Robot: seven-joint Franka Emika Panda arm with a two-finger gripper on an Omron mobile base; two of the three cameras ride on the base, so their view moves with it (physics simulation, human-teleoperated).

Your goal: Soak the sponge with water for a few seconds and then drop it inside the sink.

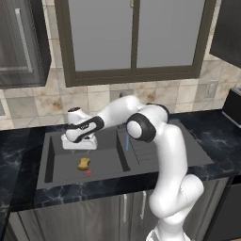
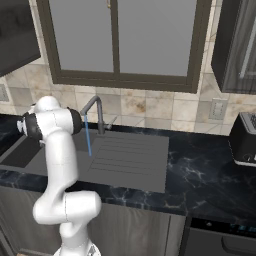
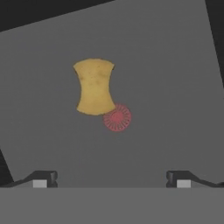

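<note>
One sponge [image 3: 94,86] on sink [image 1: 61,164] floor, touching drain mark [image 3: 117,117] | jaws spread, empty

A black marbled countertop [image 2: 200,175] carries a toaster [image 2: 245,140] beneath a dark-framed window [image 2: 117,40].

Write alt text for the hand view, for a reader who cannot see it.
Looking down into the dark grey sink, a yellow-tan sponge lies flat on the basin floor, its lower corner at the edge of the small red drain mark. The open gripper hangs above, holding nothing, its two dark finger tips spread wide at the bottom of the picture.
</note>
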